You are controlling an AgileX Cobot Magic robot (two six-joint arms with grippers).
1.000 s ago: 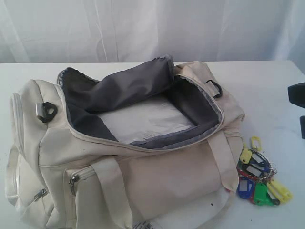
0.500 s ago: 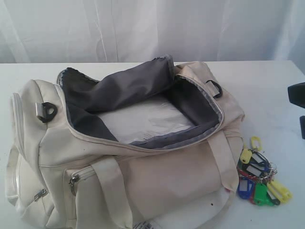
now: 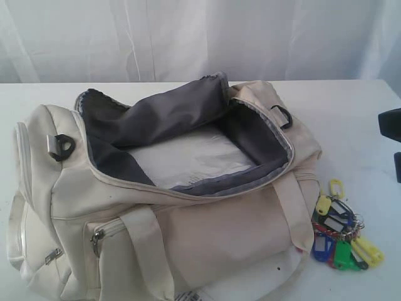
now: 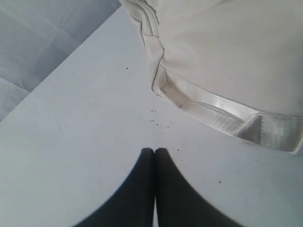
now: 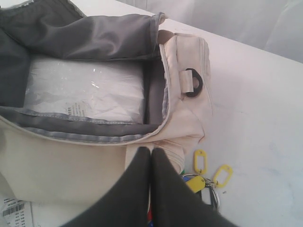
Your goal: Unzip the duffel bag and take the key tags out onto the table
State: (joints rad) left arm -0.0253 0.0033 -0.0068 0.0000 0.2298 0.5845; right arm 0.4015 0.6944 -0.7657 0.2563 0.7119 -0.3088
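The left hand [image 4: 154, 152] is pressed together and empty, above the surface [image 4: 85, 123] beside the duffel bag [image 4: 227, 47]. The right hand [image 5: 151, 152], also together and empty, hangs over the unzipped bag's end. The key tags [image 3: 341, 232] lie on the surface just beside the bag.

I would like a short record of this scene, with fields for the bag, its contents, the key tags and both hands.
duffel bag: lying on the table, main zip open, grey lining showing
inside bag: a white packet on the bottom
key tags: on the table, outside the bag, beside its end on the right of the exterior view
left hand: shut, empty, over bare table near the bag
right hand: shut, empty, over the bag's edge near the key tags
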